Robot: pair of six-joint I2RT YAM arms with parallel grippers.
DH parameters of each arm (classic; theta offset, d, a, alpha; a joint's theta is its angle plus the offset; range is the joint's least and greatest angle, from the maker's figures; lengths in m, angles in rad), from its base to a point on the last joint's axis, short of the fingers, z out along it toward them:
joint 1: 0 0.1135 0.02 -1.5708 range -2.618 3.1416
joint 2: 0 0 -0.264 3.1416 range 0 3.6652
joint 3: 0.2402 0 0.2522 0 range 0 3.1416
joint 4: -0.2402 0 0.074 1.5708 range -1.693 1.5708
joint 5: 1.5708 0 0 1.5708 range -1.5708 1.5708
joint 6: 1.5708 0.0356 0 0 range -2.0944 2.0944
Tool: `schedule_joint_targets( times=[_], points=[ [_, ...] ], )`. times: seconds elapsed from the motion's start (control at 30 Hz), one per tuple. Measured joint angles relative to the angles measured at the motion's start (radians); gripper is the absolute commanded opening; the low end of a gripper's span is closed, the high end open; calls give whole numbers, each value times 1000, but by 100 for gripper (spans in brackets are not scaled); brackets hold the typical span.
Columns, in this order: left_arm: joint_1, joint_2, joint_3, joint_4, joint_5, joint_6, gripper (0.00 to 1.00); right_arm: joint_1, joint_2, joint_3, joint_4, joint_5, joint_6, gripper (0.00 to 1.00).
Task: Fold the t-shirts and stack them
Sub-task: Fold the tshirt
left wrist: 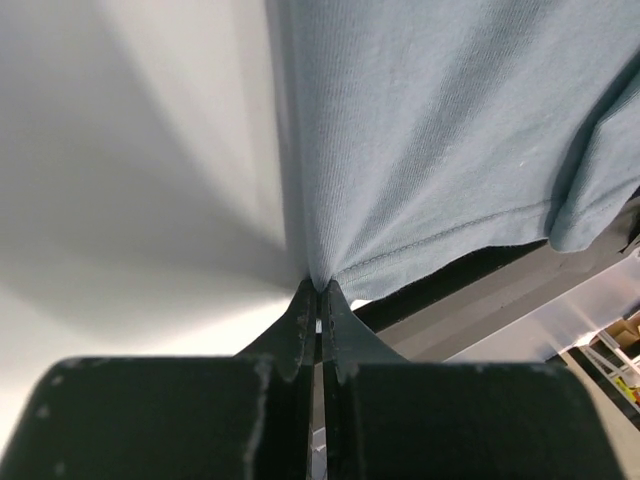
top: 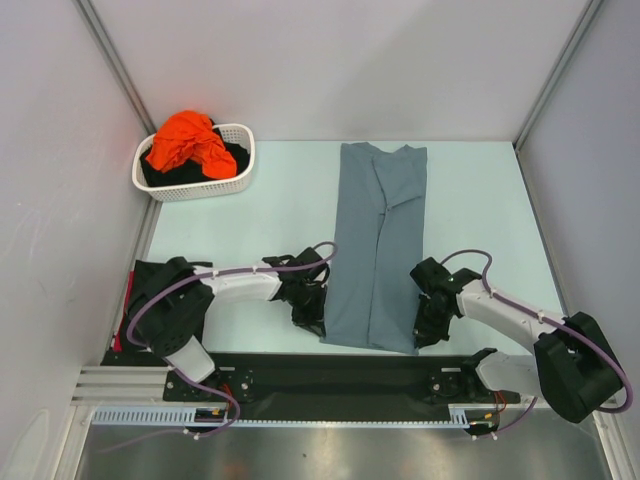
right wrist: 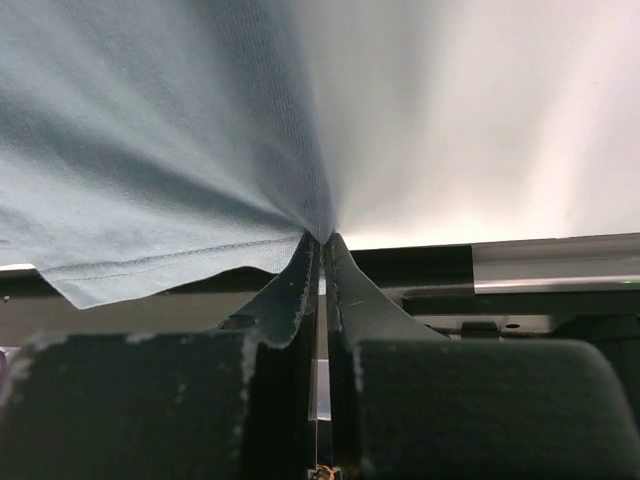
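Observation:
A slate grey-blue t-shirt (top: 380, 240) lies folded lengthwise as a long strip down the middle of the table, collar end far and hem near. My left gripper (top: 312, 322) is shut on its near left hem corner. In the left wrist view the jaws (left wrist: 319, 285) pinch the cloth (left wrist: 430, 130) at its stitched hem. My right gripper (top: 425, 335) is shut on the near right hem corner. The right wrist view shows the fingertips (right wrist: 322, 238) closed on the fabric (right wrist: 150, 150), which puckers toward them. A bright orange t-shirt (top: 188, 140) sits crumpled on black cloth (top: 236, 154) in the basket.
The white slotted basket (top: 243, 170) stands at the far left corner of the table. A dark mass (top: 150, 278) lies by the left arm's base, at the left edge. A black strip (top: 330, 372) runs along the near table edge. Walls close in on both sides.

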Motion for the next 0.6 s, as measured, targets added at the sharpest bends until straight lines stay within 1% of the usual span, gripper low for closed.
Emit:
schedule_joint_targets(
  times=[0.3,0.6],
  points=[
    [20,-40,-57,47,24,1,0,5,-5,0,-5,8,10,0],
    [24,-68,-90,64,39,15,1,32,-66,-17,-19,13,50,0]
  ],
)
